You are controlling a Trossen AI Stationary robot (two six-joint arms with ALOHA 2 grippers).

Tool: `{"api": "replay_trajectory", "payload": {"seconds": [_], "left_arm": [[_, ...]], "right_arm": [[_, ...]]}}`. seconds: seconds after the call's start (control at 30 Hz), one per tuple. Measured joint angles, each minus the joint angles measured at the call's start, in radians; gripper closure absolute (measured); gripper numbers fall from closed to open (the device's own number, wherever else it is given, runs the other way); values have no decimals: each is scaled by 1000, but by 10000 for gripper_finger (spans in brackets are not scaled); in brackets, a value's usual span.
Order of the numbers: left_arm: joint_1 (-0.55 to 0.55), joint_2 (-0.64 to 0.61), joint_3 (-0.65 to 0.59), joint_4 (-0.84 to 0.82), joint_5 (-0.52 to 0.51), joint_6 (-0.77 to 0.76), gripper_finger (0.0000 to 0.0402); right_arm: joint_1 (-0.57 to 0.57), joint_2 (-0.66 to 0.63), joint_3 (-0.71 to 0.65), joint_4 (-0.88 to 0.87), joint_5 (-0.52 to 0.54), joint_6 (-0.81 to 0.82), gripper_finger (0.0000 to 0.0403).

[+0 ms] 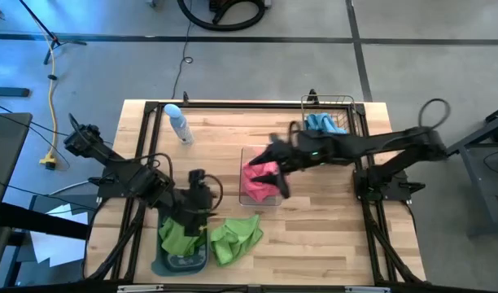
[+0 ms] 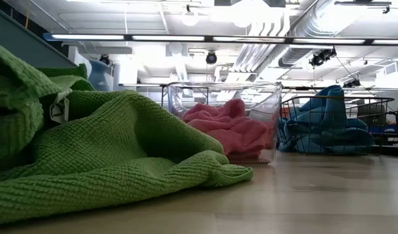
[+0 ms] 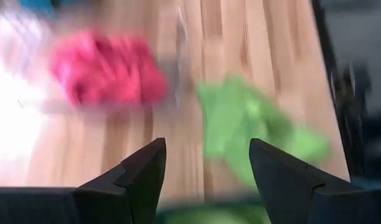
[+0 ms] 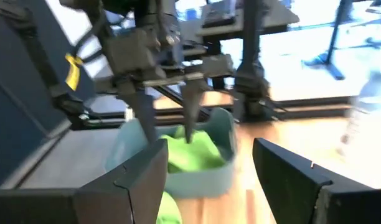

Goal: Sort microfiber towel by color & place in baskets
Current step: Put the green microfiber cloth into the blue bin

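Green towels: I saw one in the dark grey tub, another loose on the table just beside it.
Pink towels: in the clear bin.
Blue towels: in the wire basket.
Left gripper: fingers spread, empty, above the tub.
Right gripper: spread, empty, over the clear bin.

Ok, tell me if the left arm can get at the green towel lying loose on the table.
Probably yes. The left gripper is open above the grey tub, and the loose green towel lies right beside that tub with nothing on top. The right gripper is over at the clear bin.
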Motion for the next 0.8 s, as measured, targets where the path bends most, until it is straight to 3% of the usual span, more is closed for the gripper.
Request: {"api": "replay_trajectory", "payload": {"seconds": [0.2,0.5,0.67,0.8], "left_arm": [[93,0,-34,345,-64,114,183],[203,3,-164,848,3,69,183],[216,10,-177,862,-1,-75,185],[202,31,-97,779,-17,-70,194]], "right_arm": [[27,-183,0,-230,114,23,169],[162,-366,0,-436,268,94,169],[241,-420,0,-499,339,103,169],[272,-434,0,-535,372,95,169]]}}
